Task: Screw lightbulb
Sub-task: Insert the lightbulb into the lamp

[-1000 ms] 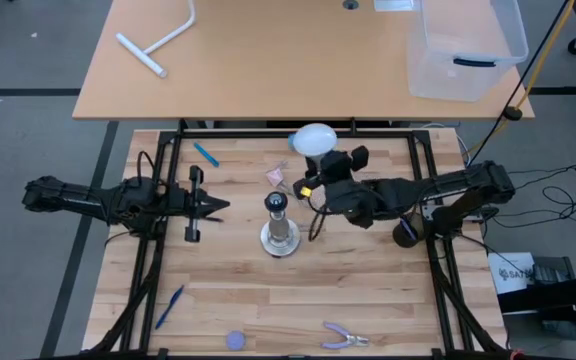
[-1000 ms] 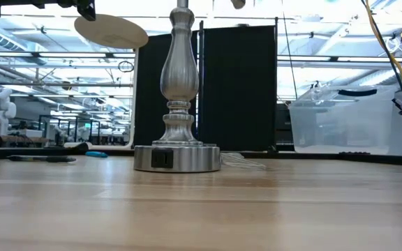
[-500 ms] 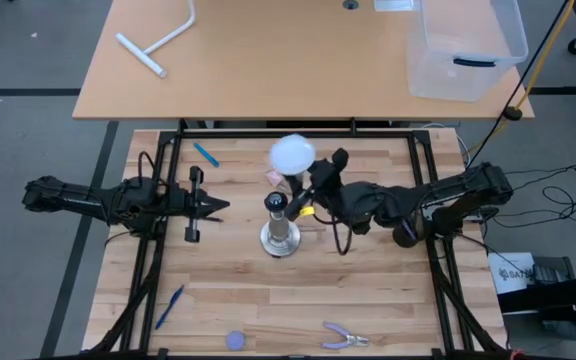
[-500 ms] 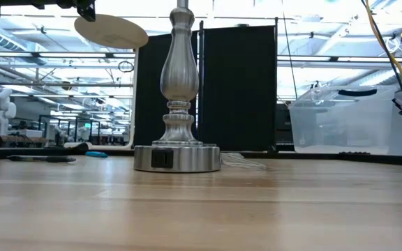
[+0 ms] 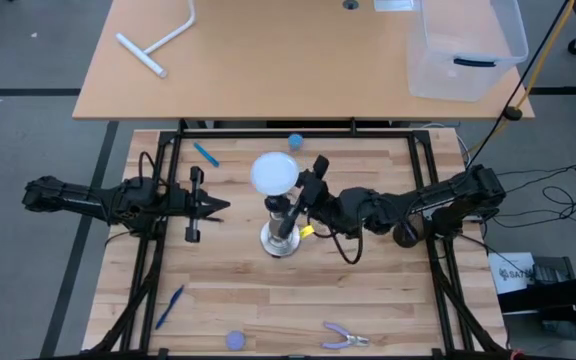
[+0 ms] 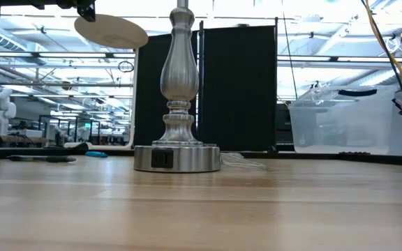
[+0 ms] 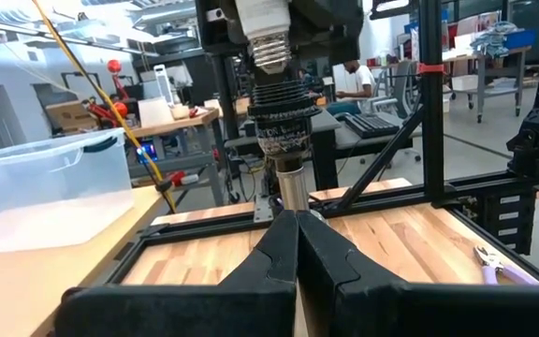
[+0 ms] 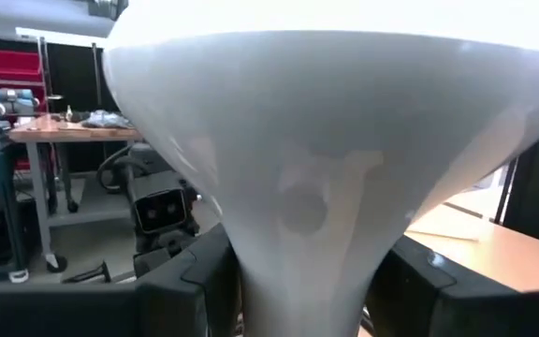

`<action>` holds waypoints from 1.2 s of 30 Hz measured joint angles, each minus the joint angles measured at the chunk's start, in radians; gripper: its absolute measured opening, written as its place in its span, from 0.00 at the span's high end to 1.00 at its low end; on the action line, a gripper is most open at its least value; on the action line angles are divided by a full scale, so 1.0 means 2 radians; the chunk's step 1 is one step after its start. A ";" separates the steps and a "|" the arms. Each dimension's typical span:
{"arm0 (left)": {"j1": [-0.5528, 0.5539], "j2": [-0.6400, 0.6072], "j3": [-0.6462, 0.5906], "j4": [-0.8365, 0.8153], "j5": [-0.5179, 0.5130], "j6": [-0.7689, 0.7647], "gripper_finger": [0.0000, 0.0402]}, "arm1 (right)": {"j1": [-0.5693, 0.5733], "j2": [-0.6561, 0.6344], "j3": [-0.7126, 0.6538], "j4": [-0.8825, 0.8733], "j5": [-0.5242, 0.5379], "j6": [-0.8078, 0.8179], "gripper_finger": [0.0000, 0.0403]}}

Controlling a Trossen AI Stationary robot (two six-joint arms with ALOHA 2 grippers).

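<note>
Your right gripper (image 5: pixel 303 188) is holding the lightbulb (image 5: pixel 274 173) by its narrow neck, with a finger on each side of it. You are keeping the bulb up high, right over the lamp stand (image 5: pixel 281 228) in the middle of the wooden table (image 5: pixel 368 290). From above, the round white globe is covering part of the stand's black top. In the left wrist view, the bulb's silvery screw end (image 7: pixel 271 42) is hanging just above the ribbed black socket (image 7: pixel 282 117), and the two look lined up, but you cannot tell if they are touching. In the right wrist view, the white bulb (image 8: pixel 326 150) is filling most of the picture, with a dark finger (image 8: pixel 190 281) pressing beside its neck. Your left gripper (image 5: pixel 214 206) is waiting over the left side of the table, pointing at the stand, and its fingers (image 7: pixel 316 257) are squeezed tight together with nothing between them. In the low view, the silver stand (image 6: pixel 177 111) is standing straight up on its round base.
</note>
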 joint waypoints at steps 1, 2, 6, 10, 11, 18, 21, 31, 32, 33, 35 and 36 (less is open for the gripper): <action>0.000 0.000 0.000 0.000 0.000 0.000 1.00 | 0.000 0.003 0.000 0.001 0.000 -0.003 0.58; 0.000 0.000 0.000 0.000 0.000 0.000 1.00 | 0.000 0.006 0.000 0.007 0.001 -0.004 0.58; 0.000 0.000 0.000 0.000 0.000 0.000 1.00 | 0.000 0.017 -0.001 0.021 0.000 -0.019 0.57; 0.000 0.000 0.000 -0.001 0.000 0.000 1.00 | 0.000 0.014 0.000 0.030 0.001 -0.020 0.57; 0.000 0.000 0.000 -0.001 0.000 0.000 1.00 | 0.000 0.014 0.000 0.029 0.001 -0.020 0.57; 0.000 0.000 0.000 -0.001 0.000 0.000 1.00 | 0.000 0.015 0.000 0.019 0.000 -0.021 0.57; 0.000 0.000 0.000 -0.001 0.000 0.000 1.00 | 0.000 0.015 0.000 0.016 -0.012 -0.024 0.57; 0.000 0.000 0.000 -0.001 0.000 -0.001 1.00 | -0.002 0.026 0.000 0.014 -0.012 -0.025 0.57; 0.000 0.000 0.000 -0.001 0.000 -0.001 1.00 | -0.001 0.026 0.000 0.012 -0.009 -0.026 0.57; 0.000 0.000 0.000 -0.001 0.000 -0.001 1.00 | -0.001 0.026 0.000 0.011 -0.007 -0.026 0.57; 0.000 0.000 0.000 -0.001 0.000 -0.001 1.00 | -0.001 0.026 0.000 0.011 -0.005 -0.028 0.57; 0.000 0.000 0.000 -0.001 0.000 -0.001 1.00 | -0.001 0.026 0.000 0.010 -0.002 -0.029 0.57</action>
